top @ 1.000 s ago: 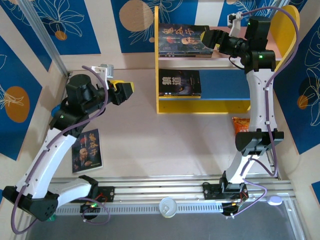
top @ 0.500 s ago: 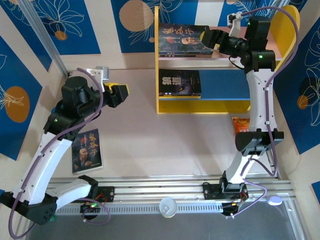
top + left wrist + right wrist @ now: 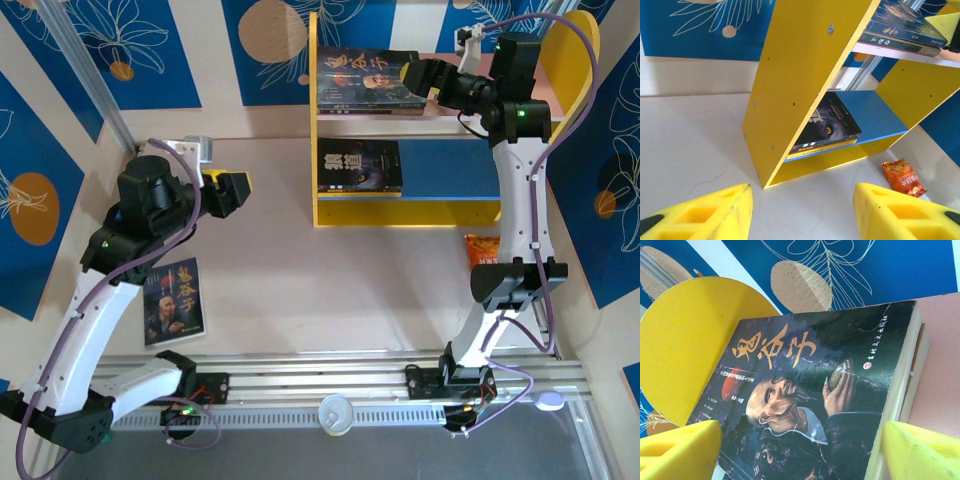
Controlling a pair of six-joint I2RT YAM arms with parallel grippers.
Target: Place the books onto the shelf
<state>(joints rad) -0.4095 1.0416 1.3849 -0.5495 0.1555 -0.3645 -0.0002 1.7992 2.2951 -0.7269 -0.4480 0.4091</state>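
My right gripper (image 3: 415, 80) sat spread wide astride the bearded-man book (image 3: 365, 78) lying on the pink upper board (image 3: 940, 365) of the shelf (image 3: 400, 213); I couldn't tell if the pads touched it. My left gripper (image 3: 232, 190) hung spread and empty over the table (image 3: 300, 270). The wolf-face book (image 3: 360, 167) lay on the blue lower board (image 3: 450, 170), and a second bearded-man book (image 3: 175, 300) lay on the table.

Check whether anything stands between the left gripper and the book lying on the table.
Nothing visible does. The open left gripper hangs over the bare table; the book lies flat closer to the near edge, with just tabletop between them.
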